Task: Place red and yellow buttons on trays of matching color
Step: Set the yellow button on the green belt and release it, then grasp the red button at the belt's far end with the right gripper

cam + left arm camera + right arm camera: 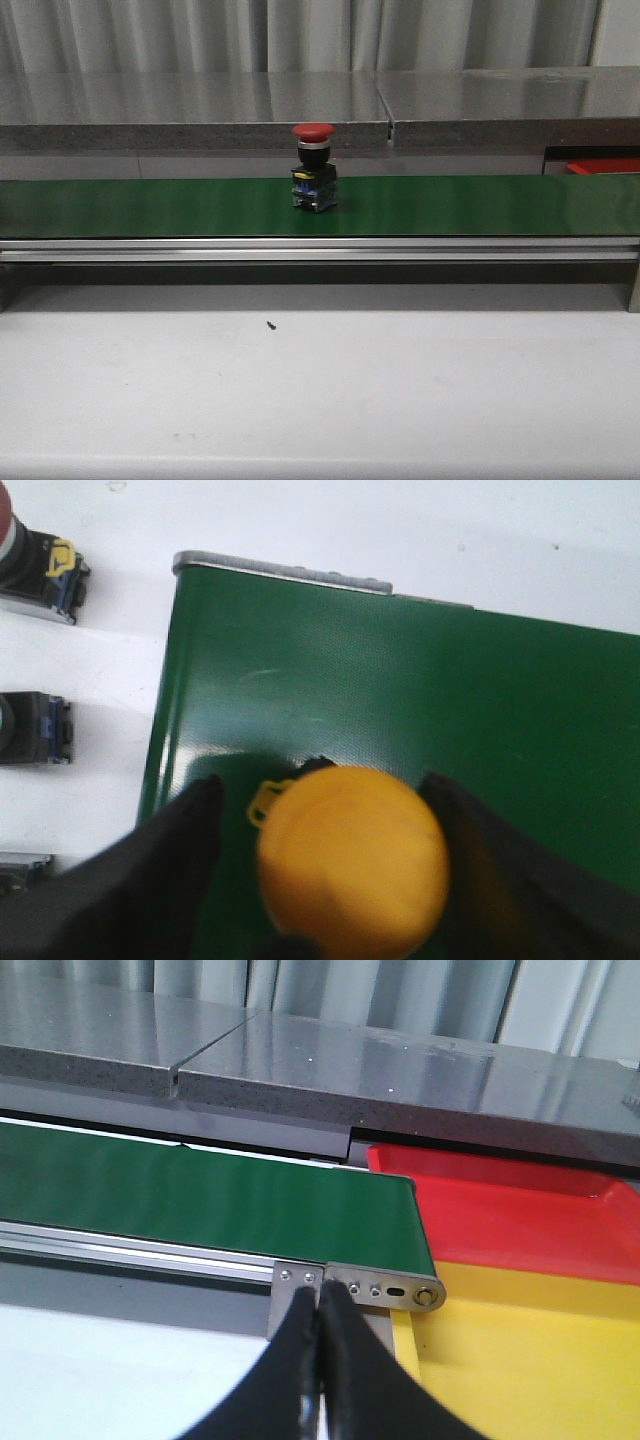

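So, L to R: spare buttons lie on white surface beside green belt. Left gripper open, fingers flanking yellow button, cap up, prob. not gripped. Red button upright mid-belt. Right gripper closed, empty, near red tray and yellow tray.

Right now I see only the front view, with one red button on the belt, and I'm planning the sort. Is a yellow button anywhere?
Observer: Yes, a yellow button sits between the left end effector's spread fingers, over the green belt.
Operator: And the right end effector?
Observer: The right end effector is shut and empty, near the belt's end.
Operator: Is there a yellow tray?
Observer: Yes, a yellow tray lies beside the red tray, just past that end.
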Controlling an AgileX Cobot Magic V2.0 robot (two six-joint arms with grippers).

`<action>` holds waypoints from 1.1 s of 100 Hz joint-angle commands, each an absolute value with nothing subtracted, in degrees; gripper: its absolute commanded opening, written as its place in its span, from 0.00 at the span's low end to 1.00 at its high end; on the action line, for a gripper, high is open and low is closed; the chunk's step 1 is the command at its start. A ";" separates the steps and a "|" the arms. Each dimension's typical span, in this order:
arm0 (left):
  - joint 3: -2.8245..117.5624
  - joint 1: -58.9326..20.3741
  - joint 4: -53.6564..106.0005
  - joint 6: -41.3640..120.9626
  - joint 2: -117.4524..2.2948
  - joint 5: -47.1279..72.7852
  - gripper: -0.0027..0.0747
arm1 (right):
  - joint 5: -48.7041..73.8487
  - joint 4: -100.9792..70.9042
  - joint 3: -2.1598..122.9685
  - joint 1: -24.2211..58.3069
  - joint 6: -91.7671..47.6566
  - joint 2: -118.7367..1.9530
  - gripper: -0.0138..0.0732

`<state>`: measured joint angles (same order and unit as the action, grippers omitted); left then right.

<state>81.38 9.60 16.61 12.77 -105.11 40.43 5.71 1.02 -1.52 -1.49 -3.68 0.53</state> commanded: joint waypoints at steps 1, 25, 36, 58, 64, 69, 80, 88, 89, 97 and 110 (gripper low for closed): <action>84.31 8.87 17.96 12.75 -101.53 38.64 0.91 | 1.24 1.53 -1.56 -1.26 -3.79 1.22 0.08; 84.10 6.44 17.96 12.91 -93.98 38.40 0.86 | 1.19 1.53 -1.56 -1.26 -3.79 1.22 0.08; 80.70 4.36 17.96 14.24 -88.27 36.66 0.85 | -0.57 1.53 -1.50 -1.26 -3.79 1.22 0.08; 64.37 -1.10 17.96 15.12 -70.66 25.48 0.85 | -3.46 1.22 -1.45 -1.26 -3.79 1.22 0.08; 58.46 -2.92 17.96 15.12 -65.57 22.40 0.85 | -3.56 0.00 -1.00 -1.26 -3.79 1.22 0.08; 53.86 -4.32 17.96 15.12 -60.46 19.71 0.85 | -3.35 -1.10 -0.29 -1.26 -3.79 1.22 0.08; 44.33 -6.22 18.62 15.12 -51.07 14.82 0.81 | -2.01 -5.38 2.73 -1.26 -3.79 1.09 0.08; 38.92 -6.35 19.18 15.12 -44.03 13.34 0.70 | 2.06 -6.74 6.26 -1.26 -3.79 -0.20 0.08; 38.47 -6.35 19.18 15.12 -43.50 13.33 0.67 | 2.52 -6.74 6.65 -1.26 -3.79 -0.42 0.08; 33.95 -6.35 19.18 15.12 -37.97 12.91 0.48 | 8.72 -6.74 11.99 -1.26 -3.79 -4.31 0.08; 29.57 -6.35 19.18 15.12 -31.12 12.91 0.11 | 19.72 -6.47 22.46 -1.26 -3.79 -14.51 0.08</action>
